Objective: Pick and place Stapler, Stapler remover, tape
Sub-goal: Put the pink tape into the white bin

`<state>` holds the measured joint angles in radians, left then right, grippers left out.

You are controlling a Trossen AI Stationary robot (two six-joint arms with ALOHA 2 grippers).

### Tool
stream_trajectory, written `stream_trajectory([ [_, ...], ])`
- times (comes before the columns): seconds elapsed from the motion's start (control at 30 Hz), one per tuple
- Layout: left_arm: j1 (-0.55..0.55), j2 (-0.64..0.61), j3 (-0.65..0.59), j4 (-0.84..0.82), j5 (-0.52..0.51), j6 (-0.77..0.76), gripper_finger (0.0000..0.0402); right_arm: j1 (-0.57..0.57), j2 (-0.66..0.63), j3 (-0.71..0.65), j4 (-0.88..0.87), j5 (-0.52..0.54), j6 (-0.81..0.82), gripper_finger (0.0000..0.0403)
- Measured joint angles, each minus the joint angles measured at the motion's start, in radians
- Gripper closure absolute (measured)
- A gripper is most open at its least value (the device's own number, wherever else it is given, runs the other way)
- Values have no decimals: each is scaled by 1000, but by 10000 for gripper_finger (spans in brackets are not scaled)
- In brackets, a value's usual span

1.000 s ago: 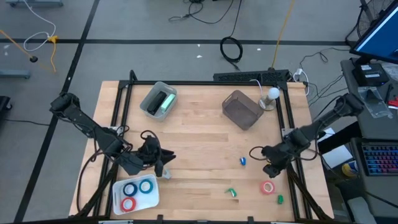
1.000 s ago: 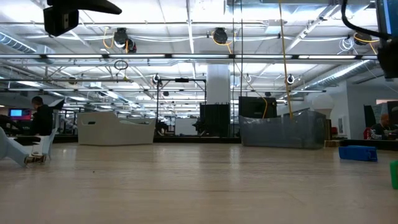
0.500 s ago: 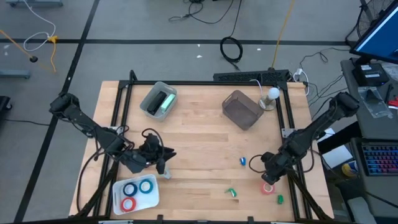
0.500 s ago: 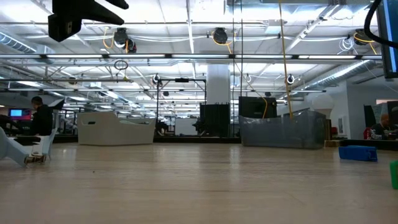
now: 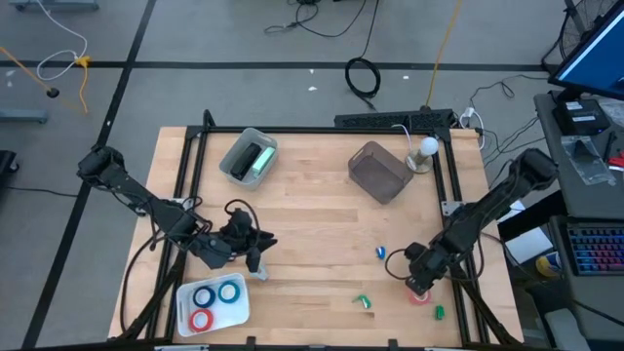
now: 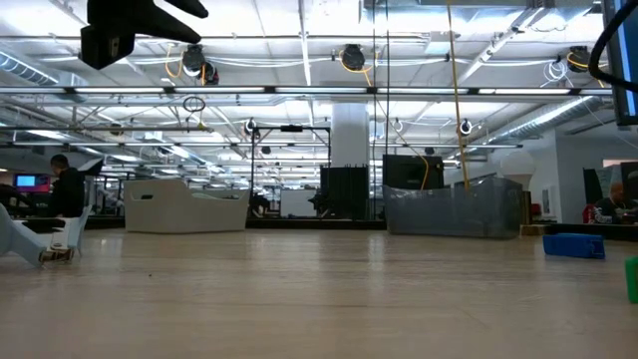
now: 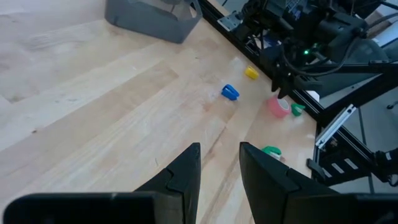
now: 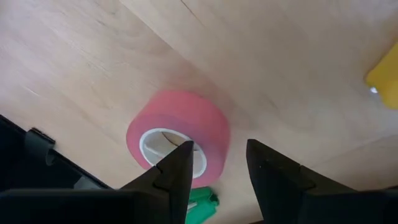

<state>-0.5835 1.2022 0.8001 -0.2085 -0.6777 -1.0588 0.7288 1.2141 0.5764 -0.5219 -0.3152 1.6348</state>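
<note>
The red tape roll (image 8: 180, 134) lies flat on its side on the bare wood of the table (image 5: 312, 224) near the right front corner, pale core facing up toward the wrist camera, and our right gripper (image 8: 217, 163) hangs just above it with its fingers parted by a narrow gap and nothing between them; one finger lines up over the core, the other past the outer wall, though we cannot tell whether either touches the roll. We judge the roll light and fairly stiff, a hard core wound with smooth tape, so it should take a firm pinch without deforming, but the slick outer wall could let it skid on the wood if one finger lands first. The surest hold, we think, is across the ring wall, one finger in the core hole and one outside. Just beside it sit a small green piece (image 8: 200, 205) and, farther off, a yellow piece (image 8: 385, 78) and a blue piece (image 5: 381, 253). Well apart, at the left front, the white tray (image 5: 185, 300) already holds three rolls (image 5: 215, 294). Our left gripper (image 7: 220, 163) waits above the table near that tray, fingers narrowly apart and empty.
</note>
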Motion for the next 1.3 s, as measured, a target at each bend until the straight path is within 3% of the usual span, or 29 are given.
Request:
stream_trajectory([
  [0.53, 0, 0, 0, 1, 0, 3, 289, 0, 96, 0, 19, -2, -49, 265],
  [0.63, 0, 0, 0, 1, 0, 2, 289, 0, 89, -1, 17, -2, -48, 286],
  [0.83, 0, 0, 0, 3, -1, -1, 289, 1, 75, -4, 26, 2, -67, 369],
  [1.03, 0, 0, 0, 5, -1, -60, 289, 0, 7, -4, 40, 14, -79, 370],
  [1.13, 0, 0, 0, 5, -1, -106, 289, -1, -53, 1, 67, 58, -77, 370],
  [1.3, 1, 0, 0, 21, -3, -179, 289, -39, -162, 2, 188, 231, -99, 370],
])
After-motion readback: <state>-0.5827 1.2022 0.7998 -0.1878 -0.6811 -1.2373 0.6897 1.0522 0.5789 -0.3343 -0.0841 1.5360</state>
